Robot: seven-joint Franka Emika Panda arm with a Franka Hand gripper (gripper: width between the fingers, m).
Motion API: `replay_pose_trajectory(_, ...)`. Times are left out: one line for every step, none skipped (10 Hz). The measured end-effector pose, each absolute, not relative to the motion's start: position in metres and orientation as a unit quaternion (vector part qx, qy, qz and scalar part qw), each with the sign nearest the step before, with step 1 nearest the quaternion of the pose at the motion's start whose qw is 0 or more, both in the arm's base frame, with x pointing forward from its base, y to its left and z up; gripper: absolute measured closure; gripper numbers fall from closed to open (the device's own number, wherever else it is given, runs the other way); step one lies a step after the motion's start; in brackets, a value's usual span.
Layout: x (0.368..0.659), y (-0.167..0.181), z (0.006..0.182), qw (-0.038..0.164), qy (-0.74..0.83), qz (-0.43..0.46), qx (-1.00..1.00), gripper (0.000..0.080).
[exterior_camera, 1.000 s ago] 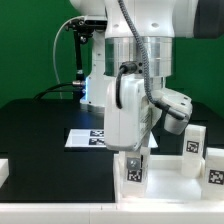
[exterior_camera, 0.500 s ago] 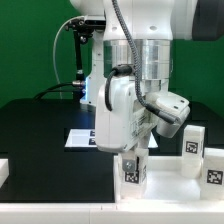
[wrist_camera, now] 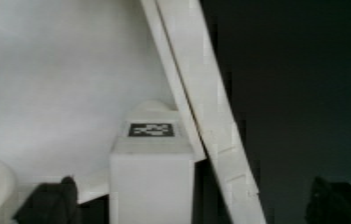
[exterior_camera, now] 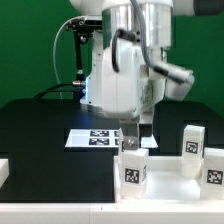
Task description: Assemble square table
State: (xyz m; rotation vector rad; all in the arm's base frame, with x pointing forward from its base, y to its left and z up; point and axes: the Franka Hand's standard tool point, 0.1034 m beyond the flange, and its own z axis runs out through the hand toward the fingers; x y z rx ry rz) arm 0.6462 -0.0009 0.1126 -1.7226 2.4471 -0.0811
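Observation:
A white leg with a tag stands upright at the front of the exterior view. My gripper hangs just above it, open and holding nothing. In the wrist view the same leg stands on the white square slab, close to the slab's edge. It sits between my two dark fingertips, which are spread wide with the leg nearer the left one. Two more tagged legs stand at the exterior view's right.
The marker board lies on the black table behind my gripper. A white L-shaped piece sits at the exterior view's left edge. The arm's body fills the middle of the exterior view.
My gripper was low around the front leg; it has risen and opened, leaving the leg standing in place. The other legs have not moved.

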Motion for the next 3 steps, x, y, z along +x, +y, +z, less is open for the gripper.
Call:
replay_pose_trajectory(0.6457, -0.0006, 0.1111, 0.073, 0.815, -0.027, -0.574, 0.0153)
replay_pose_trajectory(0.6457, -0.0002, 0.1111, 0.073, 0.815, -0.027, -0.575, 0.0151)
replay_pose_trajectory(0.6456, -0.0002, 0.1108, 0.073, 0.815, -0.027, -0.575, 0.0151)
